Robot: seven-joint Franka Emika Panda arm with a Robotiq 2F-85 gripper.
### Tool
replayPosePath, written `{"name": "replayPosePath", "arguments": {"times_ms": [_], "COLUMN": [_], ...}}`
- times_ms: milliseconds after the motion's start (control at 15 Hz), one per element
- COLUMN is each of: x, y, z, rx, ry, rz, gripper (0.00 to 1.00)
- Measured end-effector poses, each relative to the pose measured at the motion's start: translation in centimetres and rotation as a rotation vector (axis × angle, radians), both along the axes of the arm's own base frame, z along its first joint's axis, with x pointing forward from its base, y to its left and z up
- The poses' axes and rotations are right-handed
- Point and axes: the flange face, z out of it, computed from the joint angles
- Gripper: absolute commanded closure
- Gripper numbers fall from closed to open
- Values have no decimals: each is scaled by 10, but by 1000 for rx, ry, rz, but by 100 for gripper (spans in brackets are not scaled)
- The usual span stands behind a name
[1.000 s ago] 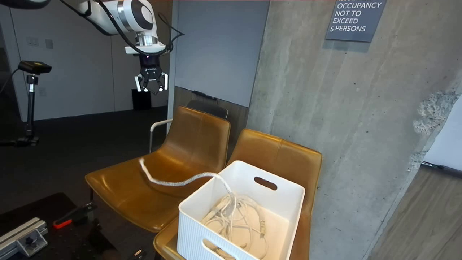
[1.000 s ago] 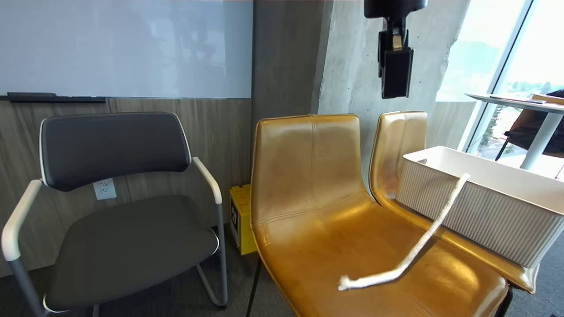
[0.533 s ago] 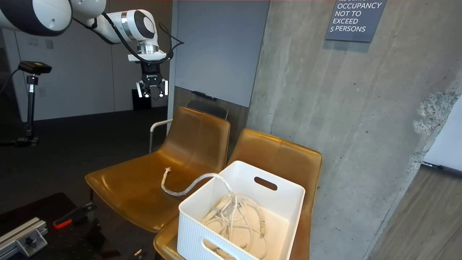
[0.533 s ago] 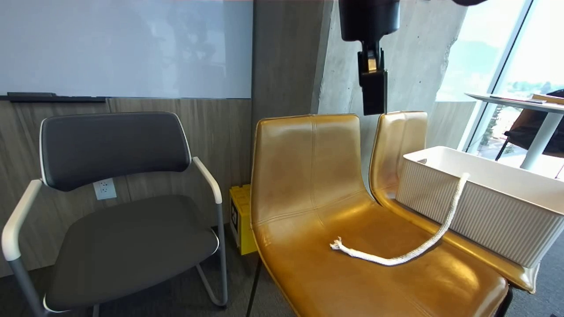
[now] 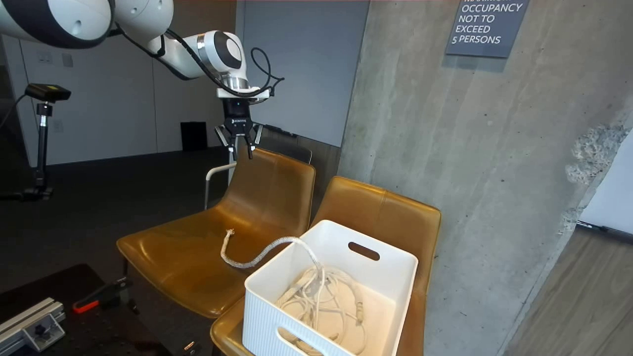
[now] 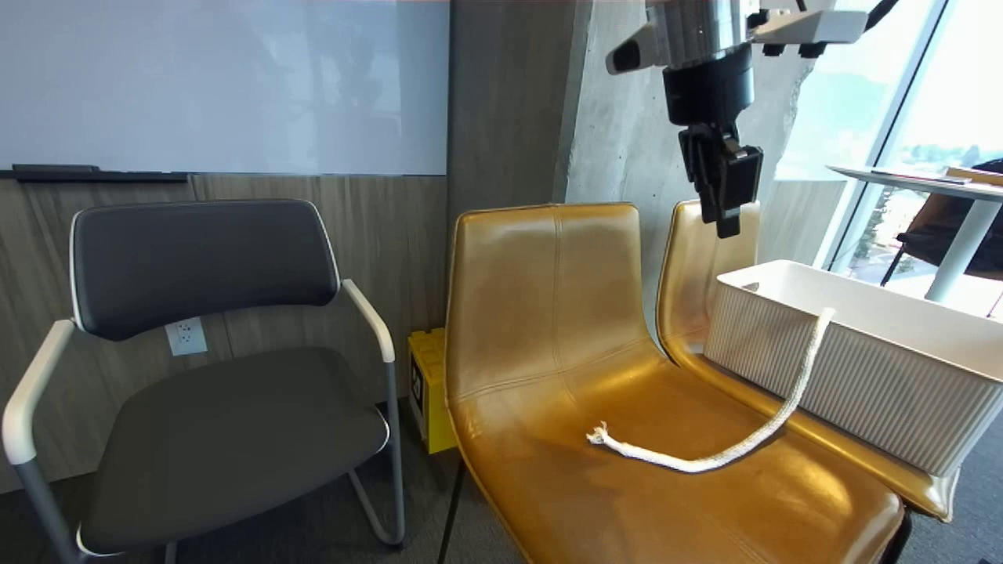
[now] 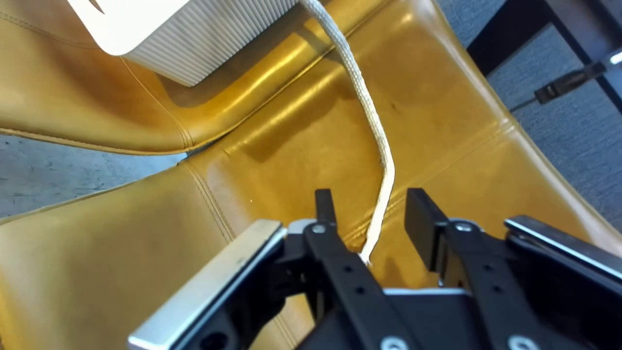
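In an exterior view, my gripper (image 5: 242, 152) sits lower than half a second ago, jaws parted and empty; the rope (image 5: 284, 240) runs over the rim of the bin (image 5: 262, 316) onto the seat (image 5: 168, 252). In an exterior view, the rope's tip (image 6: 600, 435) lies nearer the seat's back edge than a second ago: free, I judge. In the wrist view, a finger (image 7: 326, 214) partly masks that tip; the bin is cropped.

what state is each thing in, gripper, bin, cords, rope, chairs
Gripper: open, holding nothing
White bin: upright, open-topped
Cords: loosely tangled inside the bin
White rope: draped over the bin's rim, frayed end loose outside
Brown chair under the bin: upright
Brown chair below the gripper: upright
Gray chair: upright
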Motion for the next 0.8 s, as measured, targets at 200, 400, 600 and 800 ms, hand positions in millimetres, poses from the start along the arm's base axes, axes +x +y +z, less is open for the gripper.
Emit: {"name": "replayPosePath", "arguments": {"times_ms": [200,400,600,800], "x": [-6,-22,-43,-67], "y": [-37,-70,-100,-134], "z": [-30,-72,-117,-156], "rx": [-69,-155,-250,-326], "ry": [85,159,211,255], "rz": [83,152,216,271], "gripper": [3,0,0,0]}}
